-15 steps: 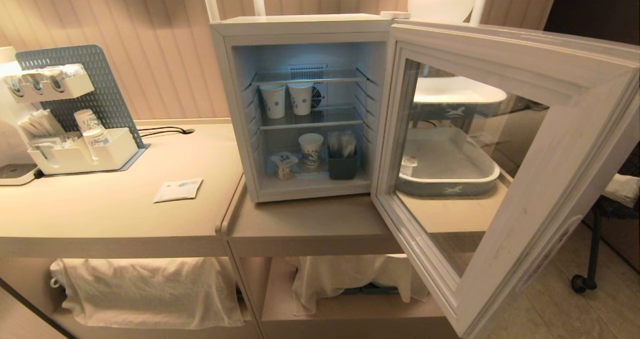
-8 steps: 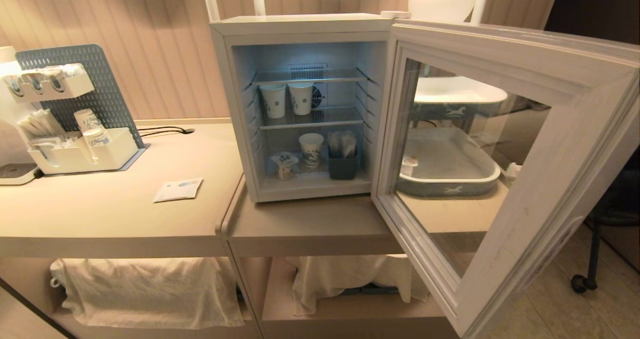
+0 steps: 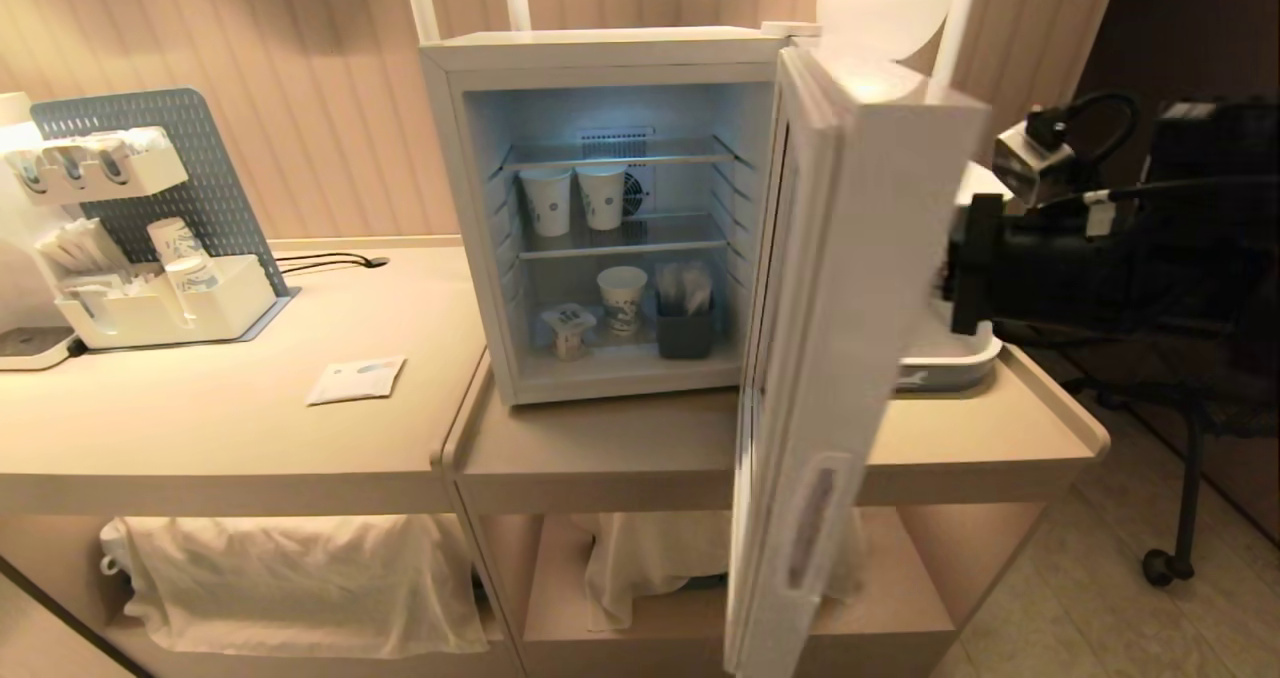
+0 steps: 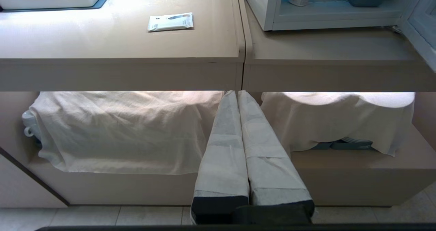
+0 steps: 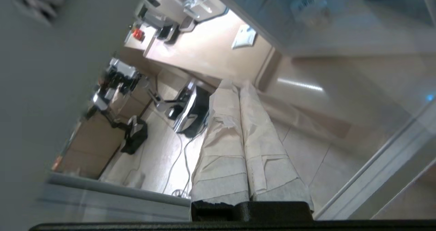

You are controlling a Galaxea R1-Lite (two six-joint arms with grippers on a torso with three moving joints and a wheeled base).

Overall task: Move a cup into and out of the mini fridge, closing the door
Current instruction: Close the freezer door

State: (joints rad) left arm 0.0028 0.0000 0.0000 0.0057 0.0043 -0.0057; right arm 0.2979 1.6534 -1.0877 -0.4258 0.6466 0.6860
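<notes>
At the right of the head view, the right gripper [image 5: 238, 88] sits behind the door [image 3: 850, 288], partly hidden there; its wrist view shows the jaws clenched on nothing, tips against the door's glass. The door stands half open, edge-on in the frame's centre. The cup [image 3: 567, 330] rests on the fridge [image 3: 600, 53] floor, lower left of the lit interior, beside a paper cup [image 3: 621, 296]. The left gripper [image 4: 238, 98] hangs low before the counter [image 3: 230, 428], jaws clenched and empty. Risks as I judge them: a hard push could slam the door and tip the cup, or the tips could slide across the glass and lose contact, leaving the door ajar.
</notes>
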